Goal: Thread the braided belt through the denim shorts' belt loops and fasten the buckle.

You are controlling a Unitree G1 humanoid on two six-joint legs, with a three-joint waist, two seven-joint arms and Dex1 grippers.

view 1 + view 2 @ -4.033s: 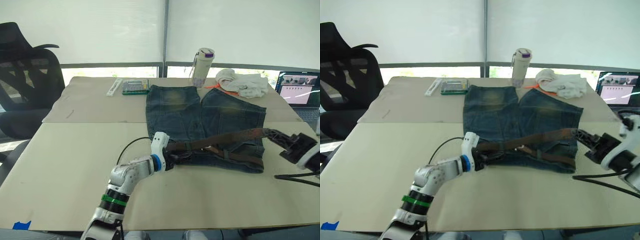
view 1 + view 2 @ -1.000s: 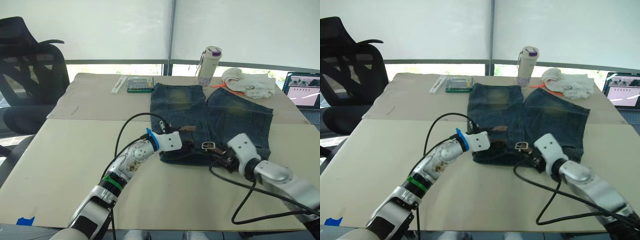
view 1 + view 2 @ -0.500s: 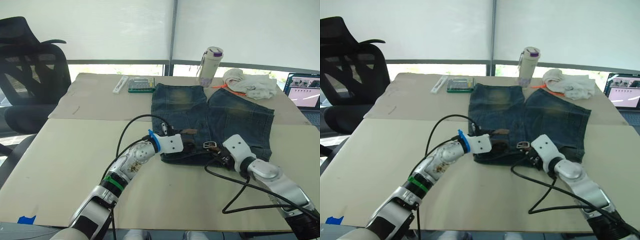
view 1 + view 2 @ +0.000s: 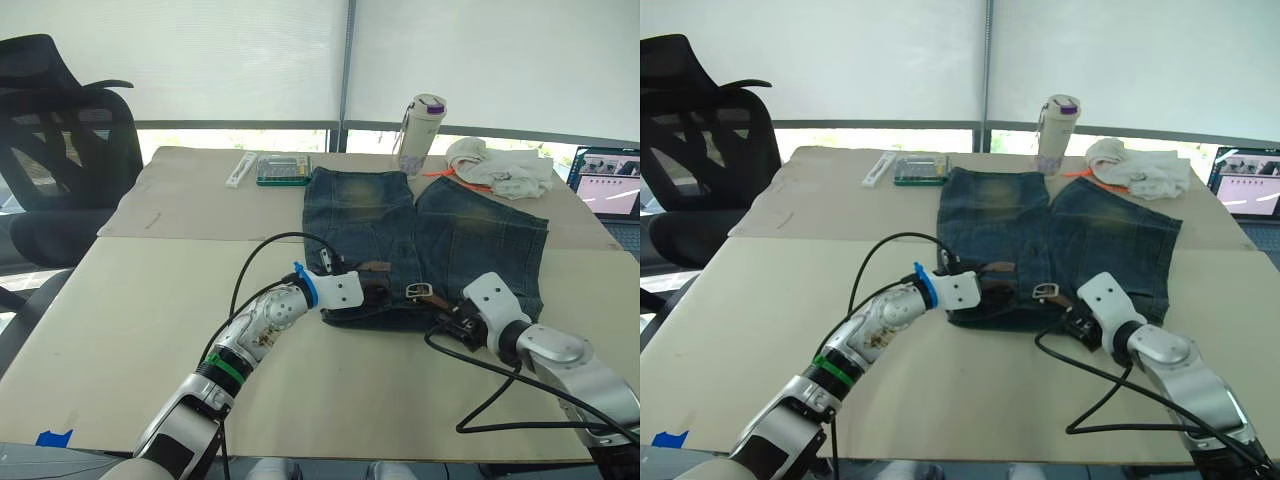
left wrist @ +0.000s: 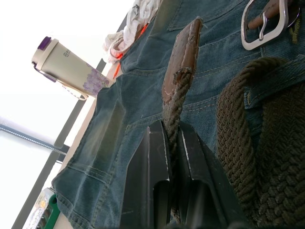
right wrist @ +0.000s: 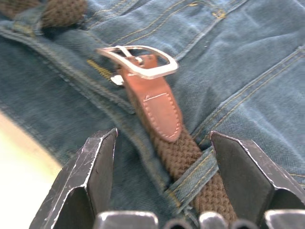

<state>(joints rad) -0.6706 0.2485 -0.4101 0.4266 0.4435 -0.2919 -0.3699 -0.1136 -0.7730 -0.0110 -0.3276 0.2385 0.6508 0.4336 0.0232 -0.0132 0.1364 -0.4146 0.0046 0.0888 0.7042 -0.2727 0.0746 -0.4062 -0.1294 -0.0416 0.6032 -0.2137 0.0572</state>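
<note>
The left gripper point(image 5: 172, 143) is pinching the tip end of the braided belt point(image 5: 248, 143) between its two black fingers point(image 5: 150, 162), which are closing tight on the woven strap just behind its brown leather tip; that tip is pointing ahead over the denim shorts point(image 4: 430, 235), and a curved run of the belt is lying just beside the gripper, passing under one of the belt loops point(image 5: 279, 76). The buckle point(image 5: 265, 25) is lying flat on the denim a little beyond the fingers. The right gripper point(image 6: 162, 152) is standing with its jaws spread wide and holding nothing, one finger on each side of the belt's buckle end; the strap is running out between the fingers, through a denim loop close by them, and ending at the silver frame just ahead. Both grippers are working at the near waistband, close together. Beyond the shorts, a tumbler point(image 4: 418, 122) and a white cloth bundle point(image 4: 500, 168) are sitting on the table point(image 4: 120, 330).
</note>
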